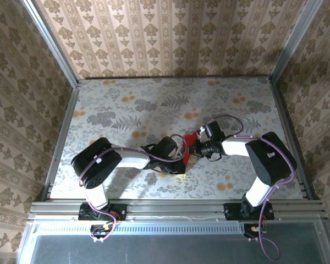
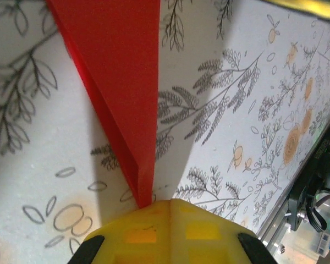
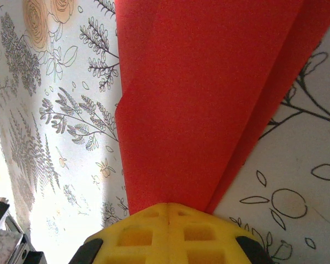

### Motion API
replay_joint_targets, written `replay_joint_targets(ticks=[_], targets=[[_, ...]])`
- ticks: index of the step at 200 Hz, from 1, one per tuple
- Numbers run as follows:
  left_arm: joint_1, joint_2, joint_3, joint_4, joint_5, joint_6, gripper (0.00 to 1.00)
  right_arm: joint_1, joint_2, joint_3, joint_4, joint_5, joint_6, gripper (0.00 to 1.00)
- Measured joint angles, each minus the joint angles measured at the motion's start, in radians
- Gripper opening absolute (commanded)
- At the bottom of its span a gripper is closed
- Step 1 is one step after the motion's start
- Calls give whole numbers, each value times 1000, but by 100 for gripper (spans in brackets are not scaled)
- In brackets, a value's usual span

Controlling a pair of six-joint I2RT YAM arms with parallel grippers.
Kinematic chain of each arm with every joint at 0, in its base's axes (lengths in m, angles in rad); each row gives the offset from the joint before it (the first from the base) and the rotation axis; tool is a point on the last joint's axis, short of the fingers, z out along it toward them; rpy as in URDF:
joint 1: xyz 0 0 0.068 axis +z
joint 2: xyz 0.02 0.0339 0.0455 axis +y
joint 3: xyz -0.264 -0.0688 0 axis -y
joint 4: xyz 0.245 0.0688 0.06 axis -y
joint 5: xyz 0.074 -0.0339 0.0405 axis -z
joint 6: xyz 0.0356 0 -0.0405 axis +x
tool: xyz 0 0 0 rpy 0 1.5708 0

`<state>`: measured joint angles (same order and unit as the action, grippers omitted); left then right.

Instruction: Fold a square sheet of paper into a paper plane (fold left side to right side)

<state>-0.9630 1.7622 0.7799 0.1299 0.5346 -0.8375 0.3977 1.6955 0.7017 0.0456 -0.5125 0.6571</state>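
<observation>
My left gripper (image 2: 170, 204), closed tight, is at the pointed tip of the red paper plane (image 2: 121, 71). My right gripper (image 3: 168, 207), likewise closed, clamps its wider end. The plane sits near the middle of the table (image 1: 154, 104), with the left gripper at its 7 o'clock and the right at its 3 o'clock.

tools: 2 (left tool (image 2: 170, 204), right tool (image 3: 168, 207)) | paper plane (image 3: 198, 99): 1 | table (image 1: 154, 99): 1

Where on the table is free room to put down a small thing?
Free: the far half of the table, along the back wall. Crowded: the near centre, where the left hand and right hand meet at the red paper.
</observation>
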Motion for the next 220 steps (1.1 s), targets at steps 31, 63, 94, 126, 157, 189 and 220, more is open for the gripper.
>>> replay_joint_targets(ticks=[31, 63, 94, 126, 157, 189, 220], targets=[[3, -45, 0, -35, 0, 0, 0, 0, 0, 0, 0, 0, 0, 0], [34, -65, 23, -48, 8, 5, 0, 0, 0, 0, 0, 0, 0, 0], [66, -32, 78, -59, 20, 26, 0, 0, 0, 0, 0, 0, 0, 0], [68, 38, 139, -61, 38, 46, 0, 0, 0, 0, 0, 0, 0, 0], [68, 80, 169, -74, 47, 57, 0, 0, 0, 2, -2, 0, 0, 0], [68, 99, 182, -79, 50, 68, 0, 0, 1, 3, -3, 0, 0, 0], [68, 115, 185, -91, 49, 77, 0, 1, 2, 5, -4, 0, 0, 0]])
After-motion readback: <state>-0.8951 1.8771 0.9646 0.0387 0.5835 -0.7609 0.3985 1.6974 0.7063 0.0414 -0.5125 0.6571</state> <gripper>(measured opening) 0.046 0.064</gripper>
